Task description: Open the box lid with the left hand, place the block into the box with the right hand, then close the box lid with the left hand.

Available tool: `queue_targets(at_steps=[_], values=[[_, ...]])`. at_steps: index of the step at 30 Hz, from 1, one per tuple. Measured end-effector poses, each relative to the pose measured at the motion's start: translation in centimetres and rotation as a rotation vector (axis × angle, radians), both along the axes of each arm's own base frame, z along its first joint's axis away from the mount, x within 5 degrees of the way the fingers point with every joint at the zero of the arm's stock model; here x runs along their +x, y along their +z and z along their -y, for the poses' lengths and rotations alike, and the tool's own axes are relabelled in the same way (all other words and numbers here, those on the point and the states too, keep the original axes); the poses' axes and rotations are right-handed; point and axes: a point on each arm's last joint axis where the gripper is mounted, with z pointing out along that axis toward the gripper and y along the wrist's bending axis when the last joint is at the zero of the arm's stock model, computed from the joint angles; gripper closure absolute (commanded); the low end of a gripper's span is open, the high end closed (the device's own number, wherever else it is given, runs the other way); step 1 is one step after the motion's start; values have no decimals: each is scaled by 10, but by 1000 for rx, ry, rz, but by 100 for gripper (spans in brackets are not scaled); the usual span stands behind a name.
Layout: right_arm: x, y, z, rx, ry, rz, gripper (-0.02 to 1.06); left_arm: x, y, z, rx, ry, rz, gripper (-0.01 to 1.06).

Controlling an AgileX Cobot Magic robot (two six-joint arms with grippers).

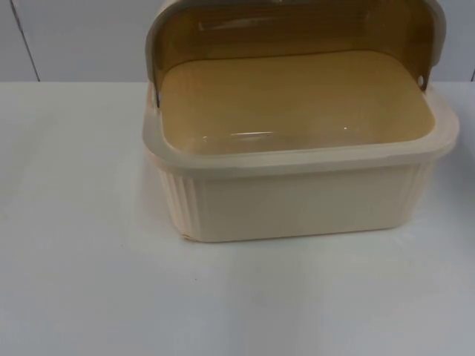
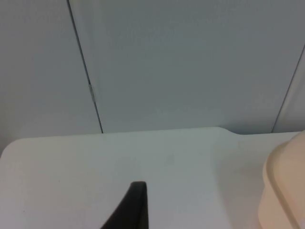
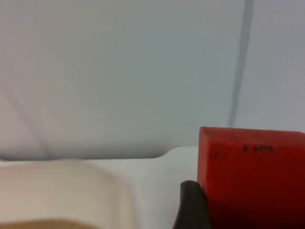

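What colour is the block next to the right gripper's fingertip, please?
Red; the block shows best in the right wrist view.

One cream box (image 1: pixel 297 200) stands on the bench (image 1: pixel 82 222), with one lid (image 1: pixel 297 30) raised. One red block (image 3: pixel 252 176) is there too.

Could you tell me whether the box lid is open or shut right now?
Open. In the top view the lid stands swung up behind the cream box, and the box's tan floor is visible with nothing on it.
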Motion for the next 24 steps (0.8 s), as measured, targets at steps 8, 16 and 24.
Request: queue_targets(at_steps=[8, 16, 24], values=[[-51, -6, -69, -27, 340, 150, 101, 0, 0, 0, 0, 0, 0, 0], [-66, -16, -103, 67, 496, 204, 101, 0, 0, 0, 0, 0, 0, 0], [-56, -59, -116, 44, 549, 158, 101, 0, 0, 0, 0, 0, 0, 0]])
